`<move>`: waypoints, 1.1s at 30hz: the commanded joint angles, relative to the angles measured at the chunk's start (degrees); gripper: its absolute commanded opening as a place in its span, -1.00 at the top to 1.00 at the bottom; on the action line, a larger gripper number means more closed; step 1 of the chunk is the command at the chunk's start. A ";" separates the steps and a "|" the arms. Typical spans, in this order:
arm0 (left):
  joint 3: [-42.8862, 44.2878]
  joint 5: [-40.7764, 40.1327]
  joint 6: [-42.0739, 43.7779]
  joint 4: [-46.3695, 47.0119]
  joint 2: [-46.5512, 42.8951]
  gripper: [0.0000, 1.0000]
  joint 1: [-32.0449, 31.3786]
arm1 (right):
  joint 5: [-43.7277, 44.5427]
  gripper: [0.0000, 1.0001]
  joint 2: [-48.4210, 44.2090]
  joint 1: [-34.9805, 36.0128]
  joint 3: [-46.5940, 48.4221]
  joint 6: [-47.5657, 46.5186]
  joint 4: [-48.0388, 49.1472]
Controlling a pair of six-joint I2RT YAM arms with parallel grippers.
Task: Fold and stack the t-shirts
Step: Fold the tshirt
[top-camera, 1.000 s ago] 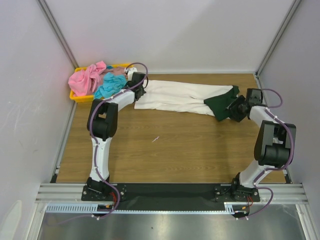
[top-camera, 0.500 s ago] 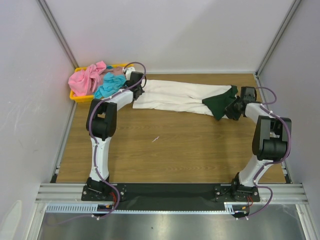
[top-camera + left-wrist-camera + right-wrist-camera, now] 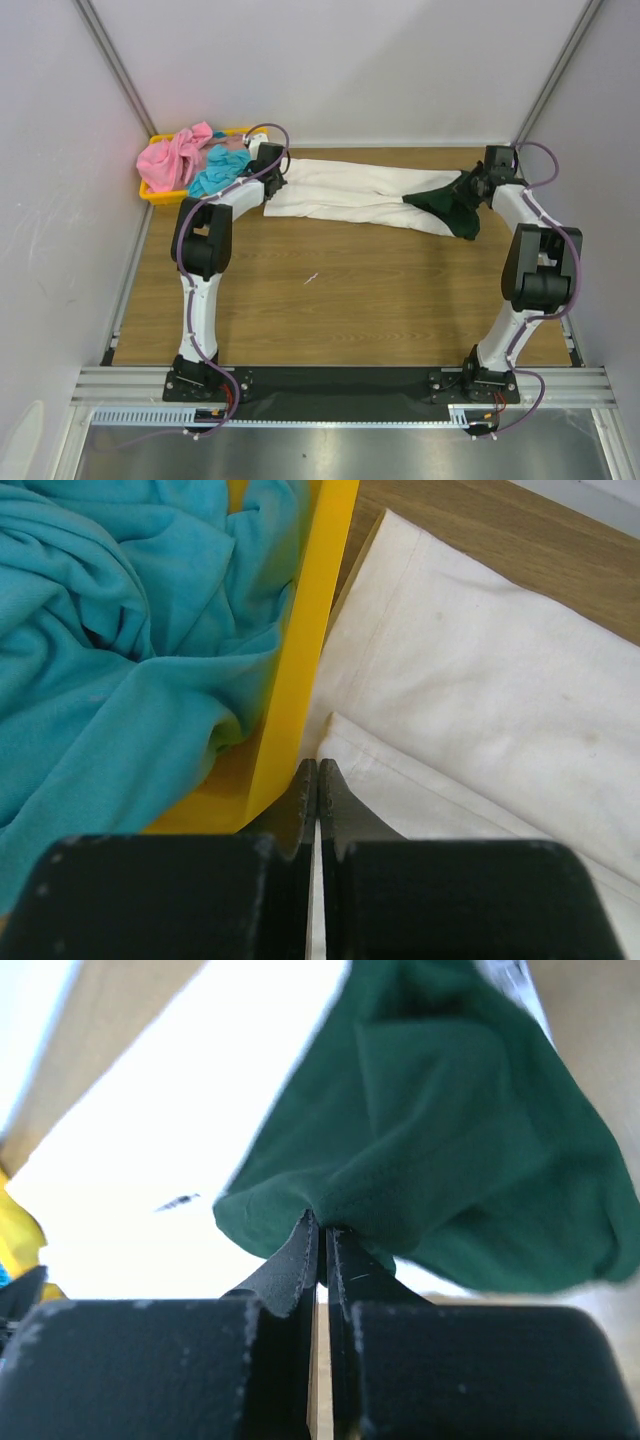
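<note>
Shows white t-shirt (image 3: 350, 195) stretched across far surface (image 3: 330, 290), long axis from 9 to 3 o'clock. At 3 o'clock end, right gripper (image 3: 322, 1228) pinched on green sleeve (image 3: 450, 1130); at 9 o'clock end, left gripper (image 3: 318, 772) closed at hem beside yellow tray (image 3: 300, 660), hold unclear.

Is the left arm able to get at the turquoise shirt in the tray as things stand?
Probably not yet: the left gripper is shut on the white shirt. The turquoise shirt lies close, just over the yellow tray wall.
</note>
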 commanded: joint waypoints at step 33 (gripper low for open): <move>1.42 -0.12 1.79 1.10 -1.96 0.99 1.00 | -3.58 0.19 32.18 1.17 44.34 -13.06 -7.37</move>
